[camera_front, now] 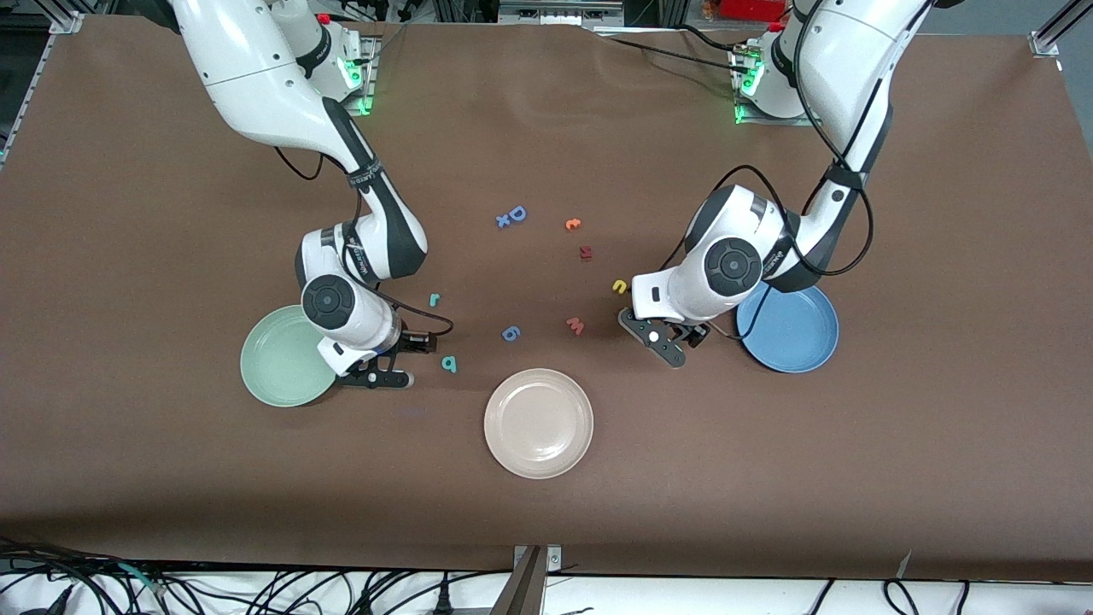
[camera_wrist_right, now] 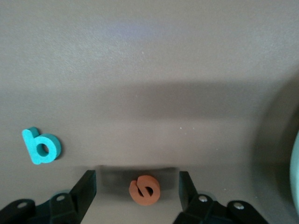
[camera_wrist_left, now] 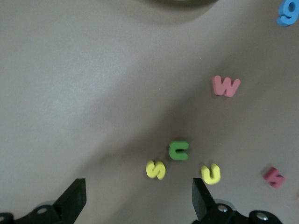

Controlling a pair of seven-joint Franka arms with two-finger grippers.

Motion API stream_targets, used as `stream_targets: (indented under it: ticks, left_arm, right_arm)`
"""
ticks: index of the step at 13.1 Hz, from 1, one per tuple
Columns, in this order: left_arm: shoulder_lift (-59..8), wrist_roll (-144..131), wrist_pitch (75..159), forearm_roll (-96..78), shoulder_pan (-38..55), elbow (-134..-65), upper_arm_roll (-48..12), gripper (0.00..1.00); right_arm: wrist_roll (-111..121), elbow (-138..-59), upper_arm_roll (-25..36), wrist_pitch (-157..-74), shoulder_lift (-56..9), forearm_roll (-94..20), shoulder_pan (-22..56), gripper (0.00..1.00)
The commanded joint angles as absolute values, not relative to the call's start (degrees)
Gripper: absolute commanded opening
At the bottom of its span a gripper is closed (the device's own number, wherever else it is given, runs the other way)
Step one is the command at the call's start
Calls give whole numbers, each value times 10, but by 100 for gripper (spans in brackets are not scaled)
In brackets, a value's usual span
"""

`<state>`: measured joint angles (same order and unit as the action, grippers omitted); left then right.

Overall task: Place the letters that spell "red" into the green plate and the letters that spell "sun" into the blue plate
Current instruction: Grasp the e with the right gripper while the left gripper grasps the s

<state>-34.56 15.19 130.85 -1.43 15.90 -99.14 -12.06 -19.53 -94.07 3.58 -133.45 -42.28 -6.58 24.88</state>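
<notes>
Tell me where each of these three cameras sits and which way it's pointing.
Front view: high across the table, facing both arms; shows green plate, blue plate, both arms.
Left wrist view: on the left wrist, looking down between open fingers at yellow s.
Right wrist view: on the right wrist, looking down; fingers flank orange e on the table.
Shared: front and left wrist both show the w.
</notes>
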Motion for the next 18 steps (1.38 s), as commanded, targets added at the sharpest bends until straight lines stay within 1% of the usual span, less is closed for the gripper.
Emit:
stream_targets:
  ticks: [1,4,7,10,13,14,15,16,17,18]
  left_arm:
    - [-340,178,1420,-13,158,-1070,-120,100]
    - [-341,192,1428,21,159,-1089,-120,99]
    - [-347,192,1428,25,171,-1092,-120,99]
    - [-365,189,1433,65,176,-1083,-120,96]
    - [-367,189,1433,65,176,-1081,-120,89]
    - [-367,189,1433,66,177,-1080,-120,87]
    - [-369,190,1434,69,181,-1076,-120,81]
    - [-373,187,1435,77,181,-1072,-120,77]
    - [-374,187,1435,78,181,-1071,-120,71]
    - [-374,186,1435,78,181,-1070,-120,69]
  right_arm:
    - [-195,-954,38,-1344,-419,-68,250,72]
    - [-195,-954,38,-1341,-419,-68,250,57]
    - [-193,-954,39,-1338,-418,-68,250,47]
    - [-193,-954,39,-1338,-418,-68,249,37]
    - [-194,-954,39,-1337,-418,-68,249,32]
    - [-194,-954,39,-1337,-418,-68,250,31]
    - [-193,-954,39,-1336,-418,-68,249,31]
    - [-192,-953,39,-1336,-418,-69,249,30]
    - [-192,-952,39,-1336,-418,-69,249,24]
    - [-192,-951,39,-1336,-418,-69,249,24]
